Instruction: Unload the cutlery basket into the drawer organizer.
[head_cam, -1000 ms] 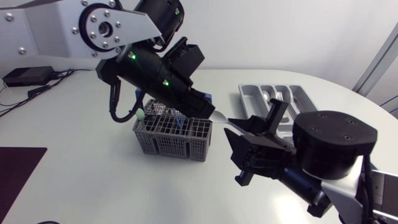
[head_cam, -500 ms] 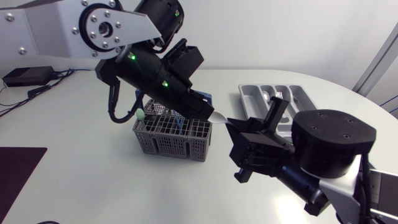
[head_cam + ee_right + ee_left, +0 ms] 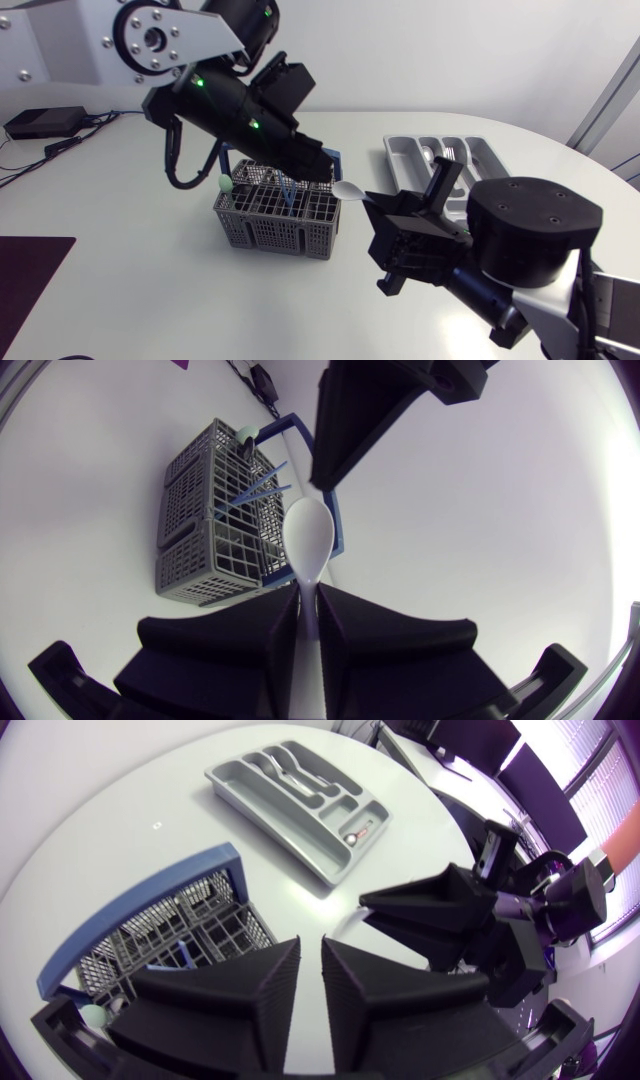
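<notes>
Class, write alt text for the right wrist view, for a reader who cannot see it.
The right end effector grips a white spoon by its handle, bowl pointing ahead, with a grey basket beyond it. Blue utensils stick out of the basket, and the left end effector hangs just past the spoon.

The spoon (image 3: 308,542) is glossy white plastic, the basket (image 3: 270,228) matt grey plastic lattice, the organizer (image 3: 393,158) smooth grey plastic.

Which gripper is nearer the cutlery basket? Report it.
Left. The left gripper hangs just above the cutlery basket; the right gripper sits off beside it, shut on a white spoon.
</notes>
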{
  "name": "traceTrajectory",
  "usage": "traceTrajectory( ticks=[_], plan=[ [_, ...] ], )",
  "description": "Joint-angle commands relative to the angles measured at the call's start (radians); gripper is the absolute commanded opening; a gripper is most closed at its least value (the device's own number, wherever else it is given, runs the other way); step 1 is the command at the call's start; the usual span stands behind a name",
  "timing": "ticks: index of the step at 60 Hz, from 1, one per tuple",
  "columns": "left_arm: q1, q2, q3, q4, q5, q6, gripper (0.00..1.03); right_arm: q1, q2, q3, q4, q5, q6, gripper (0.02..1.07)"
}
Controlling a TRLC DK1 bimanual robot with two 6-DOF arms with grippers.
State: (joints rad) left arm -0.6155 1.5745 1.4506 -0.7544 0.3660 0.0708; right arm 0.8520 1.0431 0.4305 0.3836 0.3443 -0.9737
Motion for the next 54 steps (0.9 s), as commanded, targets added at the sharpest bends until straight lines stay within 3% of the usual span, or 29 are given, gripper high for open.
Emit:
traceTrajectory(
  ticks=[1, 10, 17, 30, 39, 45, 54],
  plan=[
    [0.053, -0.051, 0.051, 0.032, -0.001, -0.022, 0.45, 0.005, -0.028, -0.016, -0.018, -0.002, -0.014, 0.07],
    [0.119, -0.082, 0.065, 0.064, -0.001, 0.001, 0.56, -0.030, -0.100, -0.029, -0.100, -0.054, 0.000, 0.07],
    [0.186, -0.085, 0.077, 0.072, -0.002, 0.044, 0.56, -0.114, -0.158, -0.039, -0.184, -0.153, 0.012, 0.07],
    [0.287, -0.105, 0.008, 0.075, -0.042, 0.259, 0.56, -0.511, -0.209, -0.018, -0.376, -0.565, -0.019, 0.07],
    [0.295, -0.130, -0.127, 0.079, -0.056, 0.437, 0.56, -0.801, -0.107, 0.033, -0.474, -0.831, -0.135, 0.07],
    [0.289, -0.162, -0.242, 0.127, -0.061, 0.569, 0.56, -0.927, -0.014, 0.057, -0.508, -0.924, -0.230, 0.07],
    [0.281, -0.205, -0.372, 0.182, -0.085, 0.770, 0.56, -1.058, 0.146, 0.103, -0.554, -0.989, -0.402, 0.07]
  ],
)
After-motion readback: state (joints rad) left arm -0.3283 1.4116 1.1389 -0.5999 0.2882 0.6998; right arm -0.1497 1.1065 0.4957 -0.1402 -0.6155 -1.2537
